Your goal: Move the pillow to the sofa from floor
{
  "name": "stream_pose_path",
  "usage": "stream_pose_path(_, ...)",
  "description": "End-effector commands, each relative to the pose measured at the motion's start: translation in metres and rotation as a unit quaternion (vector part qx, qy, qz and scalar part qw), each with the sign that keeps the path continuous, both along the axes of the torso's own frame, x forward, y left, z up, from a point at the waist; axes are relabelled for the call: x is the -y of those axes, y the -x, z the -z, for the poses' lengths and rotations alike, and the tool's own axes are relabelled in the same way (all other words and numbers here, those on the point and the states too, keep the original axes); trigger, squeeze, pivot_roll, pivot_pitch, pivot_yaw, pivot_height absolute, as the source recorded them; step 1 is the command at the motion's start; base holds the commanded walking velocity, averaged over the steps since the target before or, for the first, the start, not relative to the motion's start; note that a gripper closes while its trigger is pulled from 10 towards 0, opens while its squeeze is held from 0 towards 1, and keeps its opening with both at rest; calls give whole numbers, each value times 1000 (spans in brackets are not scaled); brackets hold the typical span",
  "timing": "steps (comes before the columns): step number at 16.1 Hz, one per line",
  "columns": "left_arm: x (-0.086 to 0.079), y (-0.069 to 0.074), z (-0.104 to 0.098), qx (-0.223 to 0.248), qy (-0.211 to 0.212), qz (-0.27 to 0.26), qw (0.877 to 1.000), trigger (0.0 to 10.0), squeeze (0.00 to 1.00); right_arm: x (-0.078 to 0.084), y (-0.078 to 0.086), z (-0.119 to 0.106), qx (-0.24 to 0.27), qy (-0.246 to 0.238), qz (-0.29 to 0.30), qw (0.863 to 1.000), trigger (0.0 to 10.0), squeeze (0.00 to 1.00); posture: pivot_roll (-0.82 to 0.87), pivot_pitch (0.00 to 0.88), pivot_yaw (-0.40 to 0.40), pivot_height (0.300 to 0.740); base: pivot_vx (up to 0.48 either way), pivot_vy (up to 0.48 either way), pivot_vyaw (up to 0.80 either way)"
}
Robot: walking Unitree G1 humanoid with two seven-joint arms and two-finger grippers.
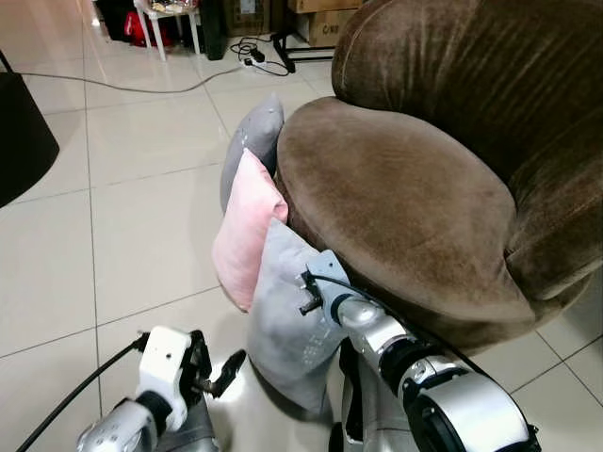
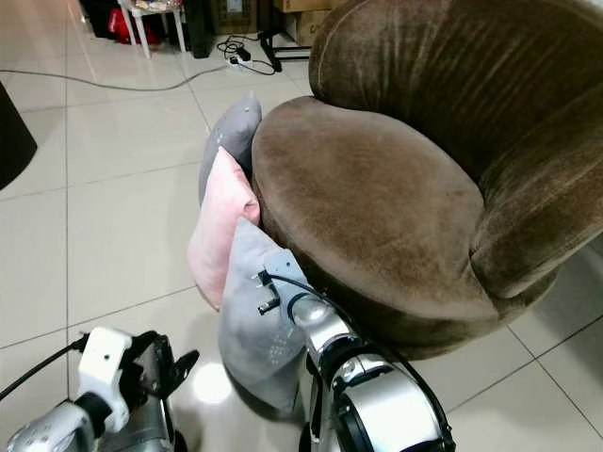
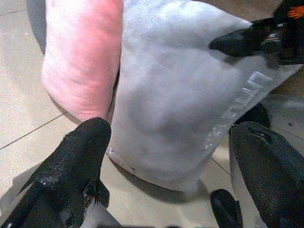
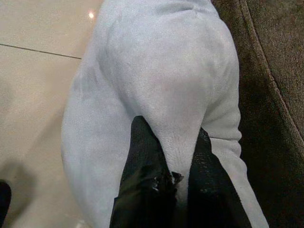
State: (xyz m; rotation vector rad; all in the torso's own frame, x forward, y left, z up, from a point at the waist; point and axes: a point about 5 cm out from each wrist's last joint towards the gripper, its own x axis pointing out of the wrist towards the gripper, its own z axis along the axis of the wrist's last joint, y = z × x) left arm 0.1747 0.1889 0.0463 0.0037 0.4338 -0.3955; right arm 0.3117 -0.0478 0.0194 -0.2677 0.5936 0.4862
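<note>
A light grey pillow (image 1: 281, 315) stands on the tiled floor, leaning against the front of the brown sofa (image 1: 396, 193). Behind it lean a pink pillow (image 1: 247, 226) and a darker grey pillow (image 1: 254, 139). My right gripper (image 4: 171, 138) is shut on a fold of the light grey pillow near its upper edge, beside the sofa's base. My left gripper (image 1: 224, 370) hovers low over the floor just left of the same pillow. Its fingers (image 3: 83, 152) are spread open, and the pillow's lower corner lies between and beyond them.
A black rounded object (image 1: 19, 132) stands at the far left. Cables (image 1: 252, 52) and a power strip lie on the floor at the back, near a white table's legs (image 1: 168, 26) and cardboard boxes (image 1: 320, 19). Bare tiles stretch to the left of the pillows.
</note>
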Motion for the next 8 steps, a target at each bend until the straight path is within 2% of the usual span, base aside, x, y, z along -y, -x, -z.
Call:
stream_pose_path(1,-5,-5,-2,20,-22,-14,999,10000,0,1,-11,-13,17,-28,-6,999,0,0,29,0,-89,480,0,0,0)
stream_pose_path(3,-13,-13,-10,46,-50,-41,997,10000,0,7,-18,-23,10,-106,-8,994,0,0,23,0,-88,480,0,0,0)
stream_pose_path(4,-16,-16,-16,62,-56,-54,995,10000,0,18,-25,-34,25,-157,-6,987,0,0,23,0,-85,480,0,0,0)
stream_pose_path(7,-20,-31,-44,125,-65,-78,987,10000,0,54,-41,-75,85,-266,12,960,0,0,18,0,-67,480,0,0,0)
stream_pose_path(8,-20,-39,-56,149,-70,-81,983,10000,0,76,-41,-103,136,-295,21,946,0,0,-5,0,-50,480,0,0,0)
